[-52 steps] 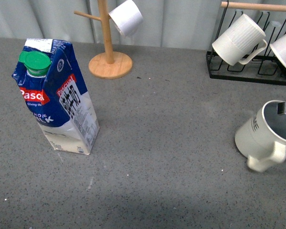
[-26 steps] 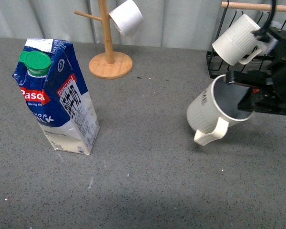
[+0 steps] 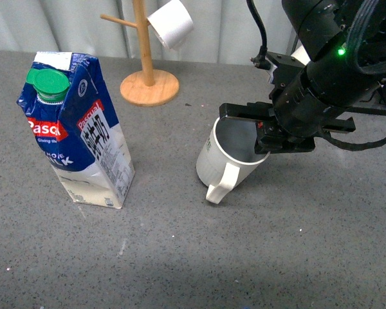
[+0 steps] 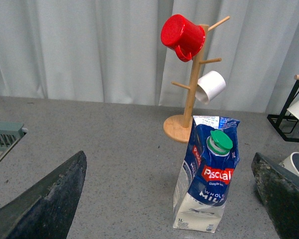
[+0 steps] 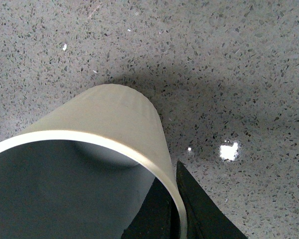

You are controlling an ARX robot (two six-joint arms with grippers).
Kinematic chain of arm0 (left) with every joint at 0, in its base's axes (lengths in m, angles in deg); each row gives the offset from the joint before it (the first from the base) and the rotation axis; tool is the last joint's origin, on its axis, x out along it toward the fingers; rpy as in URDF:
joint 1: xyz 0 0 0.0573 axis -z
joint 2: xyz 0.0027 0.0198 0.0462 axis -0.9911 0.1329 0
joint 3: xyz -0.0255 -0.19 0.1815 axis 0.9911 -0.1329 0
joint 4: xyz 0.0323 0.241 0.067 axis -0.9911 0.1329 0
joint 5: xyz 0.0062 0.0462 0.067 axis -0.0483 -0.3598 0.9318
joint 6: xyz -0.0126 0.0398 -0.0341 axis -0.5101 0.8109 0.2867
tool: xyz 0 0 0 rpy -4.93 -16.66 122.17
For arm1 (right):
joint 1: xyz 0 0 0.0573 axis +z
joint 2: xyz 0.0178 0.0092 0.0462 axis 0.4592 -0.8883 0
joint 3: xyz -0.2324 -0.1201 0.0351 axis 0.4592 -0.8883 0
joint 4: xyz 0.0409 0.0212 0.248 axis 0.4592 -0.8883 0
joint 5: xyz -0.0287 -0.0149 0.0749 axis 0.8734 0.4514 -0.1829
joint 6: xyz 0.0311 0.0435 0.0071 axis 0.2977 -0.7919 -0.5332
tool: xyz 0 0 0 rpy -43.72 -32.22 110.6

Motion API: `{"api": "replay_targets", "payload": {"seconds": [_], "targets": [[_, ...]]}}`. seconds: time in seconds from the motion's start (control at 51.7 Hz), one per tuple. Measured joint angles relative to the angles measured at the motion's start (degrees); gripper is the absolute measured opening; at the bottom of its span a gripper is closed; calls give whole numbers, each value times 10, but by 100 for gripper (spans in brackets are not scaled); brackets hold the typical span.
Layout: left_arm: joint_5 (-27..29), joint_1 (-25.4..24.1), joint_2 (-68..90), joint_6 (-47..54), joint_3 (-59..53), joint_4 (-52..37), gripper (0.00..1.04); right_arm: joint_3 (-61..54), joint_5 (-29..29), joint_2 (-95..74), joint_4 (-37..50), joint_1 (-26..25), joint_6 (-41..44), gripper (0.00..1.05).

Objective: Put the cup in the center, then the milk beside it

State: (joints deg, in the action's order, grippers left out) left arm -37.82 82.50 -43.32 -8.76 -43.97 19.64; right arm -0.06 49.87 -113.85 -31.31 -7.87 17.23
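Front view is filled by the grey speckled stone countertop (image 3: 180, 257), and the bulky black right arm (image 3: 334, 71) reaches in over it from 2 o'clock. The tall blue-and-white gable-top milk carton (image 3: 83, 141), with its round green cap (image 3: 48, 84), stands on its base at 9 o'clock, well apart from everything else. In the left wrist view the left claw (image 4: 169, 164) is released, jaws spread wide with nothing between them. The carton stands ahead of it, so the left arm looks the nearer one for the milk. The cream smooth-sided cup with the big handle (image 3: 217, 161) is close to the middle of the countertop, a little toward 3 o'clock. The right claw (image 3: 265, 140) is clenched on its rim, and the right wrist view shows one dark finger (image 5: 189, 209) pressed against the rim's outside. From the claw the cup's body lies toward 8 o'clock. Its long axis is tilted, base low toward the carton and grey-blue mouth turned up at the claw, with the handle hanging toward 6 o'clock. Whether the handle touches the surface I cannot tell. Setting it down probably calls for tipping that axis upright first. At 11 o'clock stands the pale wooden mug tree (image 3: 141, 64), with a small smooth white cup (image 3: 170, 22) hung on a peg.
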Motion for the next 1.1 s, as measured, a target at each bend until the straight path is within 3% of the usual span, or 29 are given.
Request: {"api": "replay_targets", "payload": {"seconds": [0.097,0.135,0.484,0.6,0.813,0.832,0.89,0.909,0.967,1.006,1.103], "targets": [[0,0,0,0,0,0,98,9,-2,-4,-5,3,1,2],[0,0,0,0,0,0,98,9,-3,-4,-5,3,1,6],[0,0,0,0,0,0,98,0,0,31,38,2,-12,79],[0,0,0,0,0,0,98,-16,9,71,67,-2,-13,97],[0,0,0,0,0,0,98,-51,45,129,97,-18,9,95],[0,0,0,0,0,0,98,-63,67,129,135,-17,20,93],[-1,0,0,0,0,0,98,-171,198,131,381,-19,88,79],[0,0,0,0,0,0,98,-204,213,132,440,-21,102,76],[1,0,0,0,0,0,98,-323,219,146,671,-37,136,62],[1,0,0,0,0,0,98,-372,212,172,774,-49,148,53],[0,0,0,0,0,0,98,-426,198,247,845,-68,157,37]]}}
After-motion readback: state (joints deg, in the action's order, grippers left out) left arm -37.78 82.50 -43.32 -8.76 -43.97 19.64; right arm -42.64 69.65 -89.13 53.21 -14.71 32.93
